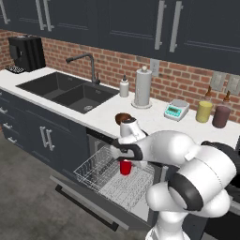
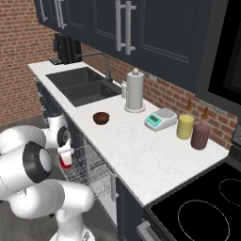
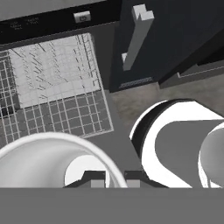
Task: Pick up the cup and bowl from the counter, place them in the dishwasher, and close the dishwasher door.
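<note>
My gripper is shut on the rim of the red cup, which hangs upright over the white wire rack of the open dishwasher. From the right base view the cup shows just below the hand, above the rack. In the hand view the cup's white rim curves in front of the fingertips, with the rack below. The dark brown bowl sits on the white counter near its front edge, behind my hand; it is also the bowl in the right base view. The dishwasher door lies folded down.
A double sink with a faucet lies to the left. A paper towel roll, soap bottle, kitchen scale, yellow jar and maroon jar stand along the brick wall. A black stovetop is at the right.
</note>
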